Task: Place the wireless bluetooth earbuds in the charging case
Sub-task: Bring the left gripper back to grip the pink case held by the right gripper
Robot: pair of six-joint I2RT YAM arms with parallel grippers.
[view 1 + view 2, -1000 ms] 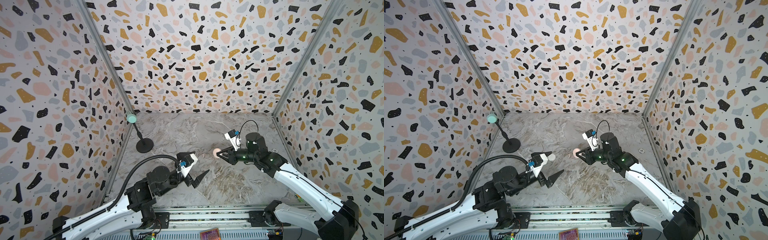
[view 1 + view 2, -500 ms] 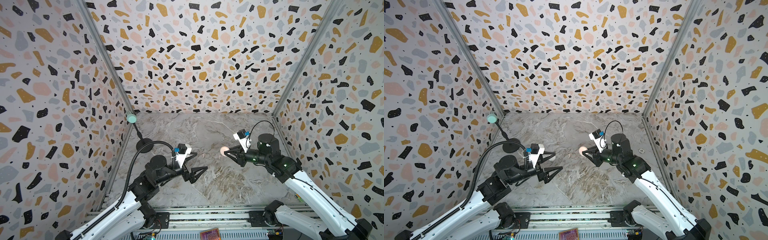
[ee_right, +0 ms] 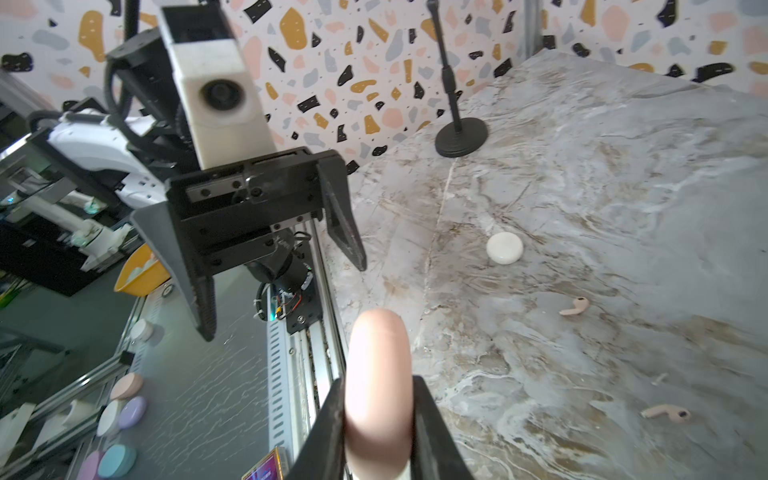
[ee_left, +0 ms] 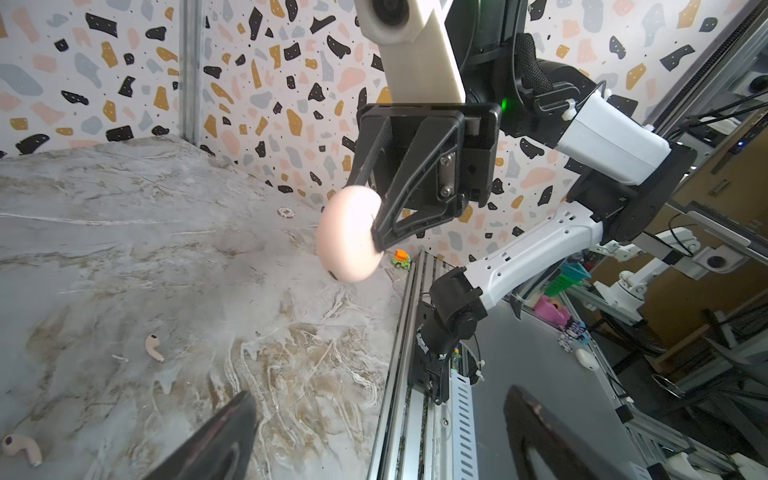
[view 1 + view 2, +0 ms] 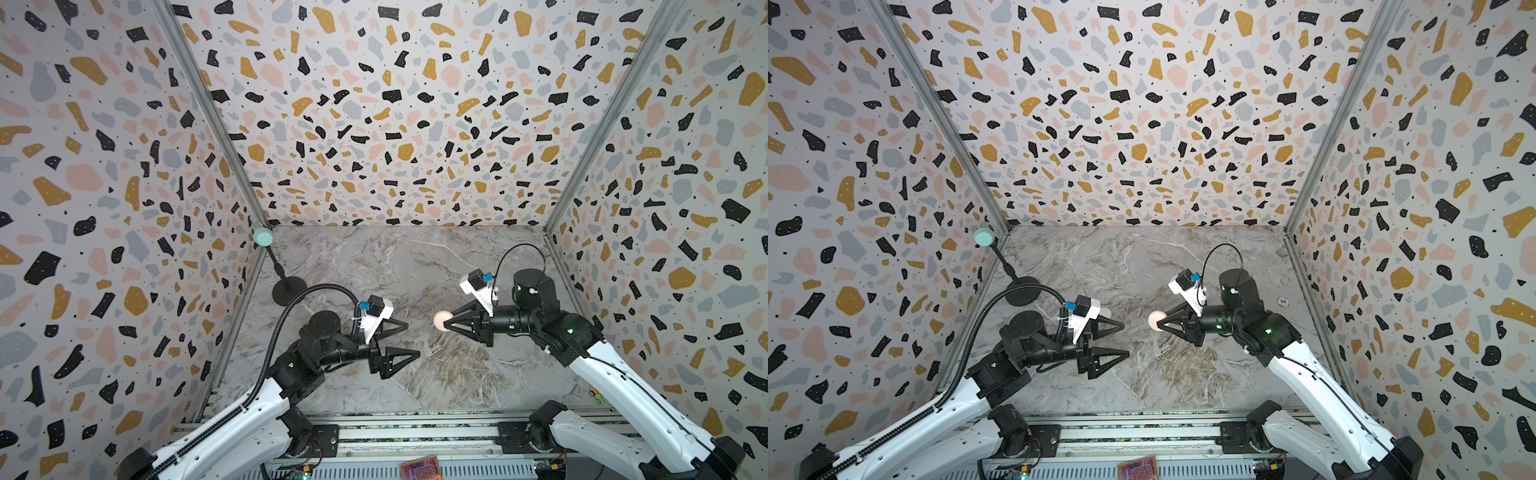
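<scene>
A round pale pink charging case hangs above the marble table, and my right gripper is shut on its flat sides. My left gripper is open and empty. It is level with the case, points at it, and stops a short gap to its left. Two pale pink earbuds lie loose on the table. A shut white round case lies flat by the left arm.
A black microphone stand with a teal head stands at the back left. A small chip lies near the right wall. A toy car sits by the front rail. Patterned walls close three sides.
My left arm has levelled its open gripper to face the right one. My right gripper has shifted slightly right and towards the front, still holding the pink case.
</scene>
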